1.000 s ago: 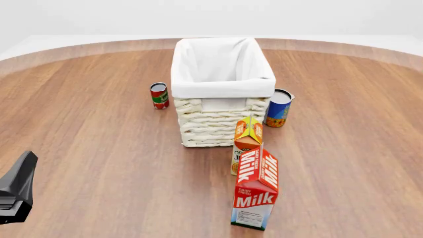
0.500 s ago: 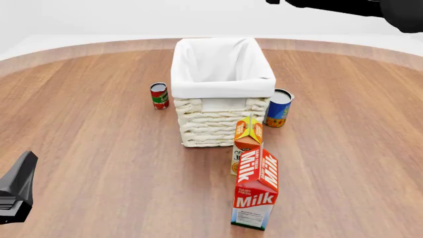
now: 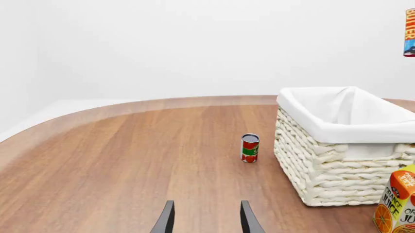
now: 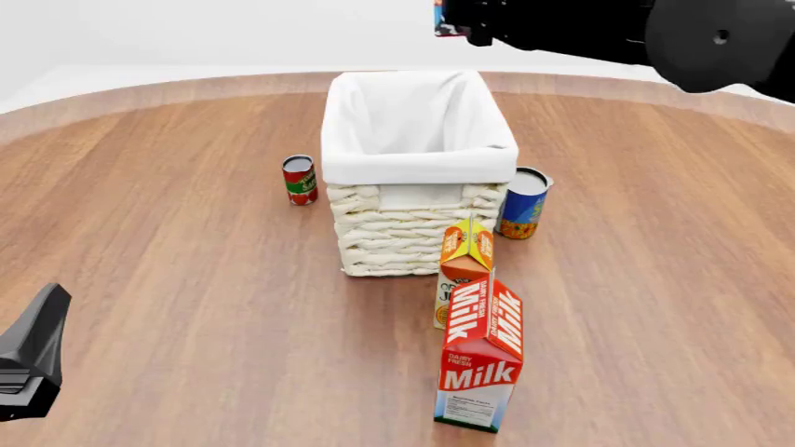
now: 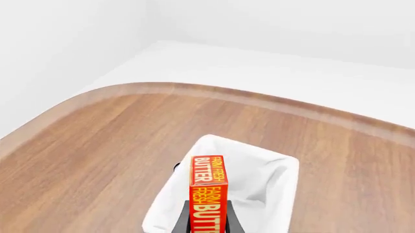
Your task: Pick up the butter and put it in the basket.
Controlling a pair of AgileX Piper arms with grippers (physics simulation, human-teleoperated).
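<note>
The butter, a red-orange box with yellow lettering, is held on end between the fingers of my right gripper, high in the air. The cream wicker basket with its white liner lies directly below it. In the front view the right gripper reaches in from the upper right, above the far end of the basket, and only a small edge of the butter shows. My left gripper is open and empty, low over the table at the front left. From there the butter shows high above the basket.
A red tomato can stands left of the basket, and a blue can stands to its right. An orange juice carton and a tall Milk carton stand in front of the basket's right corner.
My right arm has come into the front view from the upper right and moved left, carrying the butter over the basket's far end. The left arm has not moved.
</note>
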